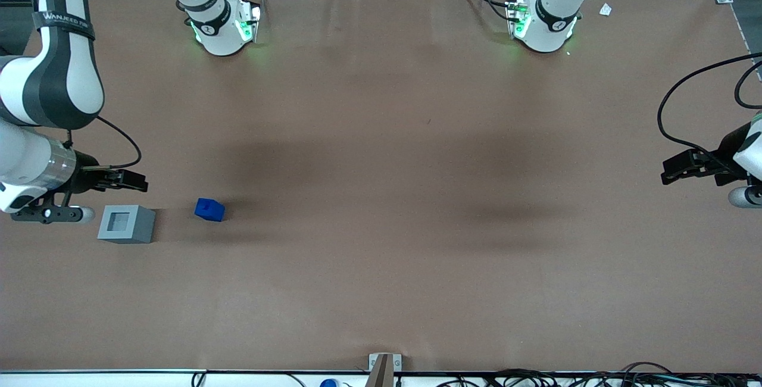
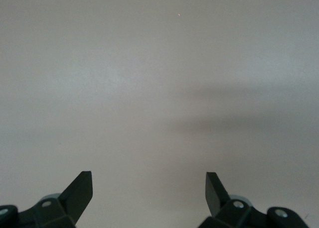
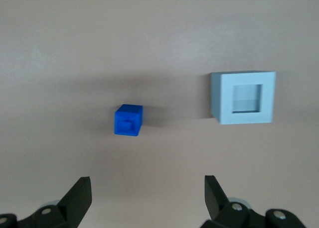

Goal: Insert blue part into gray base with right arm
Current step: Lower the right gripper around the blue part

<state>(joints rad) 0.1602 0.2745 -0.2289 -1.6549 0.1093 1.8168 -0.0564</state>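
Black band [image 1: 64, 22] on right arm [image 1: 50, 77]: lettering partly readable.

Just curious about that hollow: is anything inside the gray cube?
The gray base socket looks empty; the blue part lies apart on the table, and the open gripper hovers above.

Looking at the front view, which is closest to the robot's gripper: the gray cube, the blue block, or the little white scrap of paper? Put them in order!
From the gripper, which hangs open over the working arm's end of the table:
1. The gray base, just nearer the front camera than the gripper.
2. The blue part, beside the base, on the table.
3. The white scrap, toward the parked arm's end.
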